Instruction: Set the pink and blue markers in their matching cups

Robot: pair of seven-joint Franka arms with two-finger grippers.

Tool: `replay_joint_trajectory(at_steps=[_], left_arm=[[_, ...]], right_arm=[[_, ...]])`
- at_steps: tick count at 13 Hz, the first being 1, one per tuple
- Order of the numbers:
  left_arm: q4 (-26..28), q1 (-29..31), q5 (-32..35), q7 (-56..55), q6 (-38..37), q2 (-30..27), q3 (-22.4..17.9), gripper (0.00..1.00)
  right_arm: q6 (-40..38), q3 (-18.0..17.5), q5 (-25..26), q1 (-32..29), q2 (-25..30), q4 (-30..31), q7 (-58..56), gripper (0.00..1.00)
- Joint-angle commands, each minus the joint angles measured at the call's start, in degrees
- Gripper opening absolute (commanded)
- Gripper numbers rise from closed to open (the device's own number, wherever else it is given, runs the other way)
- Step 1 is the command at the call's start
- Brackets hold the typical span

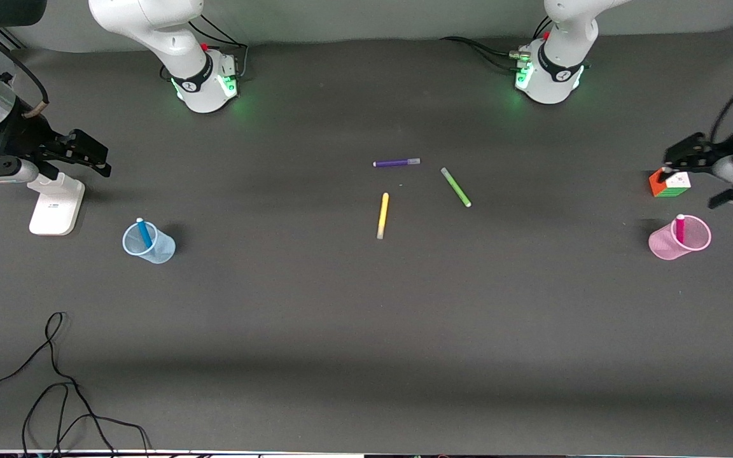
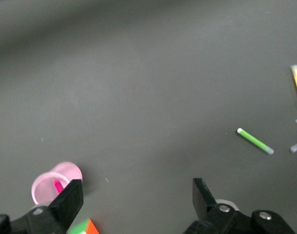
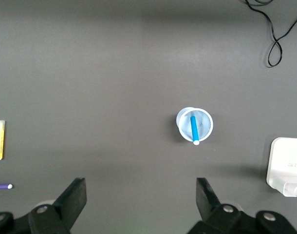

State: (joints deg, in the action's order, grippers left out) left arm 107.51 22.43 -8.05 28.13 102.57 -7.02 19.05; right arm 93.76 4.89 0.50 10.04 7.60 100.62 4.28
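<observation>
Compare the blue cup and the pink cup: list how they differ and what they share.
The blue cup is pale blue and holds a blue marker; the pink cup is pale pink and holds a pink marker. The blue cup stands toward the right arm's end of the table, the pink cup toward the left arm's end, beside a colored cube. Both are translucent, upright, each with one marker leaning inside.

Even, rather dim light falls from above on the dark grey matte table (image 1: pixel 341 318), without glare. A broad soft shadow band crosses it near the front-camera edge. The pale blue ribbed plastic cup (image 1: pixel 149 243) casts only a faint shadow. The left wrist view is slightly blurred; green lamps glow at both arm bases.
</observation>
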Motion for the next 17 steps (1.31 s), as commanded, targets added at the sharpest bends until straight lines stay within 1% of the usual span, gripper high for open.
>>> replay_joint_trajectory(at_steps=[1,3,4,6,8,10,14,15,16,17], left_arm=[[-2.0,-0.2,4.7,-14.4,-3.0,0.0,4.8,1.0],[-4.1,-0.3,6.3,-22.3,-3.0,3.3,8.4,1.0],[-5.9,-0.3,6.8,-24.3,-3.6,4.1,9.5,1.0],[-9.3,-1.2,7.0,-25.0,-6.8,6.0,9.8,1.0],[-9.3,-1.2,10.8,-24.4,-7.1,6.0,9.8,1.0],[-9.4,-1.2,11.2,-24.4,-5.8,7.5,9.7,1.0],[-9.4,-2.0,11.6,-24.7,-5.8,7.3,9.7,1.0],[-9.4,-4.8,11.7,-25.2,-5.6,7.1,8.8,1.0],[-9.5,-10.1,12.4,-25.5,-5.6,7.1,4.1,1.0],[-9.8,-17.2,13.1,-25.4,-5.8,7.0,-3.5,1.0]], right_arm=[[-0.7,-0.8,-0.9,-0.9,0.0,-0.4,-1.7,1.0],[-0.8,-0.7,-1.5,-0.9,0.2,-0.4,-1.7,1.0],[-0.9,-0.7,-1.7,-0.9,0.3,-0.4,-1.7,1.0],[-1.9,-0.6,-1.7,-0.9,0.3,-0.9,-1.8,1.0],[-2.0,-0.6,-1.7,-0.9,0.1,-0.9,-1.7,1.0],[-2.3,-0.5,-1.7,-0.9,-0.2,-0.7,-1.6,1.0],[-2.6,-0.5,-1.7,-0.9,-1.2,-0.9,-1.6,1.0],[-2.5,-0.5,-1.8,-0.9,-1.3,-0.9,-1.6,1.0],[-2.6,-0.5,-2.1,-0.9,-1.5,-0.9,-1.6,1.0],[-2.6,-0.5,-2.1,-0.9,-1.5,-0.9,-1.6,1.0]])
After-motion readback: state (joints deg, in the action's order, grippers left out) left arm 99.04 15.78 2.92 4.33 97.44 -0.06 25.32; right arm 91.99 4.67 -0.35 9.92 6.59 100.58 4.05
